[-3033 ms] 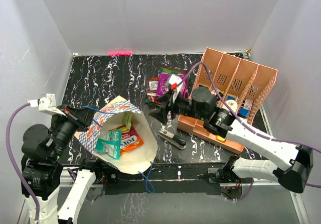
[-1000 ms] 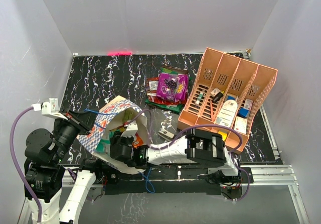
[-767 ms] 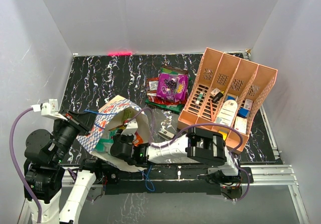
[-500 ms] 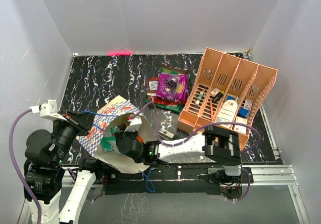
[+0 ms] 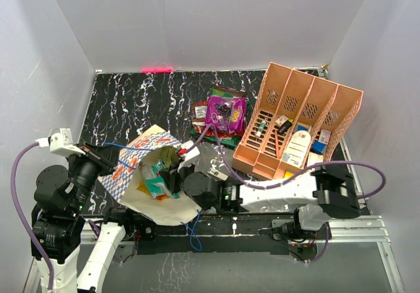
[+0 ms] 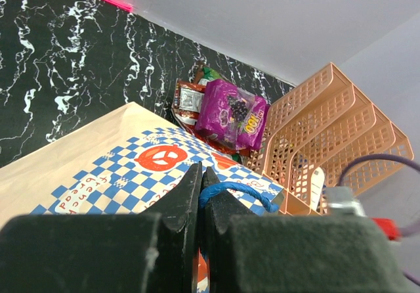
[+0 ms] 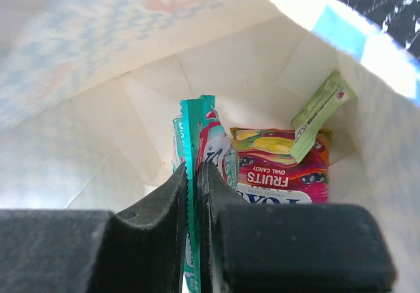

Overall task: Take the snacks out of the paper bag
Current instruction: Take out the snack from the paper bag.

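Observation:
The paper bag [image 5: 123,170] lies on its side at the near left, mouth facing right. My left gripper [image 5: 106,156] is shut on its blue string handle [image 6: 231,190], holding the mouth up; the left gripper [image 6: 201,178] shows the string pinched between the jaws. My right gripper [image 5: 173,175] is at the bag's mouth, shut on the edge of a teal-green packet [image 7: 199,132]. Behind it inside the bag lie an orange-red fruit candy packet [image 7: 279,165] and a light green packet [image 7: 323,112]. More snacks, a purple packet [image 5: 226,112] on top, are piled on the table at the back.
A salmon-pink organiser [image 5: 303,90] with small bottles and boxes stands at the right. A stapler's end [image 5: 217,172] peeks out beside the right arm. The right arm stretches low across the table's near edge. The purple packet [image 6: 231,112] and the organiser [image 6: 328,132] also show past the bag.
My right gripper reached into the bag, shut on the teal-green packet and drew it up toward the mouth. Its elbow swung right. The left gripper kept hold of the handle.

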Action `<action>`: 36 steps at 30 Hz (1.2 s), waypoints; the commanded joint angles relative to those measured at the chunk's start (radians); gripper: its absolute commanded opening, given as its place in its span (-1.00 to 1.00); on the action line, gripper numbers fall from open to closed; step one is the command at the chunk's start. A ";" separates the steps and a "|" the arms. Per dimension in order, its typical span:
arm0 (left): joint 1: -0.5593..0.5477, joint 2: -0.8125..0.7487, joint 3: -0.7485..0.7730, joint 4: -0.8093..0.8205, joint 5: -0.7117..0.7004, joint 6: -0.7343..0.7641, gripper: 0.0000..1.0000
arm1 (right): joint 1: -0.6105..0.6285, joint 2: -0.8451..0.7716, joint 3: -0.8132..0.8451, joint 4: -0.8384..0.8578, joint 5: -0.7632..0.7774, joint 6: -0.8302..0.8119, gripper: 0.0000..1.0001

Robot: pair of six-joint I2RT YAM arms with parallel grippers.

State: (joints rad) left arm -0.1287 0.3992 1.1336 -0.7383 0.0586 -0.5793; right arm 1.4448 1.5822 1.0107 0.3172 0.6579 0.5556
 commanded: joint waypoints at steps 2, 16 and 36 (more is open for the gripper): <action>-0.005 0.020 0.013 -0.008 -0.056 -0.012 -1.00 | -0.005 -0.221 -0.035 0.122 -0.112 -0.237 -0.85; -0.005 0.033 -0.001 -0.036 -0.117 -0.033 -1.00 | -0.004 -0.649 -0.097 0.024 -0.238 -0.574 -0.85; -0.005 0.063 -0.002 -0.019 -0.111 -0.041 -1.00 | -0.612 -0.405 0.112 -0.148 -0.106 -0.363 -0.85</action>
State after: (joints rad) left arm -0.1287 0.4419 1.1301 -0.7708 -0.0448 -0.6216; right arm 0.9920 1.0996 1.0527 0.2081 0.7521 -0.0311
